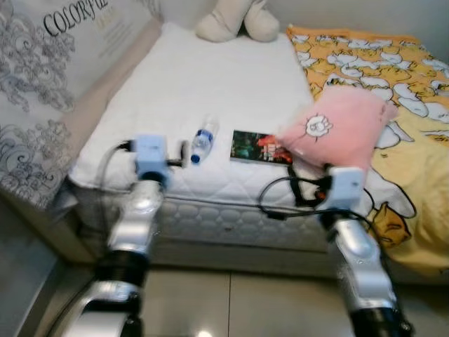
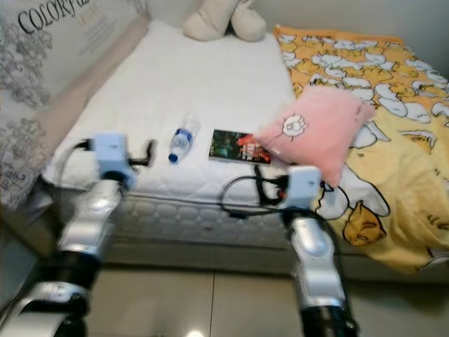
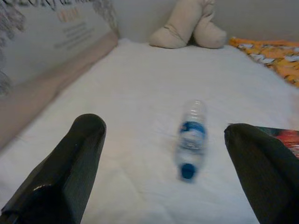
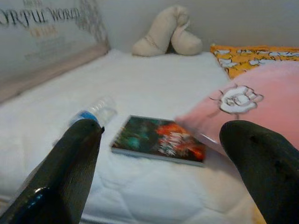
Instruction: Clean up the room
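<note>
- Padded headboard (image 1: 49, 63) with grey floral print and "COLORFUL" lettering stood along the robot's left side of the bed.
- White mattress (image 1: 231, 84) was bare on its left part, quilted edge facing the robot.
- Left gripper (image 3: 163, 163) hovered at the near-left edge of the mattress, fingers spread wide apart, grasping nothing; it pointed at the bottle.
- Clear plastic water bottle (image 1: 202, 140) with blue label and blue cap lay on its side on the mattress, cap end toward the robot, just left of the book, apart from it.
- Book (image 1: 258, 147) with dark green and red cover lay flat near the front edge, its right end tucked under the pink pillow.
- Beige plush toy (image 1: 231, 20) sat at the far end of the mattress against the wall.
- Pink pillow (image 1: 337, 130) with a small white cartoon patch rested over the seam between mattress and blanket, touching the book.
- Right gripper (image 4: 163, 168) was held low before the book and pillow, fingers wide apart, empty.
- Yellow-orange cartoon blanket (image 1: 400, 84) covered the right side of the bed and hung over the front edge.
</note>
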Robot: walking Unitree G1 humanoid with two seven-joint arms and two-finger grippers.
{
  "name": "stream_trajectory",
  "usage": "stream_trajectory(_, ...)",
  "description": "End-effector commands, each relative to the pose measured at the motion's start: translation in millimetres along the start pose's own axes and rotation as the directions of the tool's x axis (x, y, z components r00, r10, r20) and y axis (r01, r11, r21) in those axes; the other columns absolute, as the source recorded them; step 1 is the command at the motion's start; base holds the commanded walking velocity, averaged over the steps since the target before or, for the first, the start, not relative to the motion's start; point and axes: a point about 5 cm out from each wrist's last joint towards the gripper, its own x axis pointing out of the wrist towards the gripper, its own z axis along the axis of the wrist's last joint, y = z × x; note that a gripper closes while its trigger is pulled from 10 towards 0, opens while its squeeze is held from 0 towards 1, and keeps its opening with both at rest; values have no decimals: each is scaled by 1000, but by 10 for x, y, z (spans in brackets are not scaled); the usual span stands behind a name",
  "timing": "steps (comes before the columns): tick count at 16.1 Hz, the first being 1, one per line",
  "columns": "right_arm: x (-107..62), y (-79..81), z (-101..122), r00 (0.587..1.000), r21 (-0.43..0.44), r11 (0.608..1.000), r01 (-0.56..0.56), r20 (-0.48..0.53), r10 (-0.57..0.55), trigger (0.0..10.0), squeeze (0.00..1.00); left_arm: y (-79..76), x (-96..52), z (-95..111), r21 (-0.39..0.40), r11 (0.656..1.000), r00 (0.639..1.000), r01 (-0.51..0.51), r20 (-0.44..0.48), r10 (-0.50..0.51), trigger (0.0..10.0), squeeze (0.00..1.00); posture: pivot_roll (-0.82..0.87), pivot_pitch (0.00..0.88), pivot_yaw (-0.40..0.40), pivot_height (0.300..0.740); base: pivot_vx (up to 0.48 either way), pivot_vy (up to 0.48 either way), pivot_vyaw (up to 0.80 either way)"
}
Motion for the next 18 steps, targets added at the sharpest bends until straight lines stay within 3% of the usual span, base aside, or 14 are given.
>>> stream_trajectory(1,-62,-183,15,996,15,996,88,17,-88,10000,0,-57,-53,-60,-3,999,999,38,-5,-38,10000,0,-107,0,22,740,281,390,0)
stream_trajectory(3,-154,-190,-23,995,3,995,96,12,-96,10000,0,-52,-264,-268,9,993,991,114,-66,-113,10000,0,-111,0,28,740,281,390,0)
stream_trajectory(4,-171,-191,-43,995,7,995,100,5,-100,10000,0,-54,-286,-294,13,993,990,119,-76,-118,10000,0,-109,0,28,740,281,390,0)
stream_trajectory(8,-169,-108,-88,997,10,997,77,-7,-77,10000,0,-229,-138,-124,33,985,985,172,-23,-171,10000,0,-112,0,33,740,437,85,0)
stream_trajectory(14,-184,-141,-90,996,-3,996,86,-7,-86,10000,0,-365,-122,-98,24,973,973,229,-15,-228,10000,0,-131,0,41,740,463,0,0)
stream_trajectory(18,-164,-140,-92,997,-6,997,81,-13,-81,10000,0,-366,-131,-87,21,974,974,227,-6,-227,10000,0,-122,0,34,740,463,0,0)
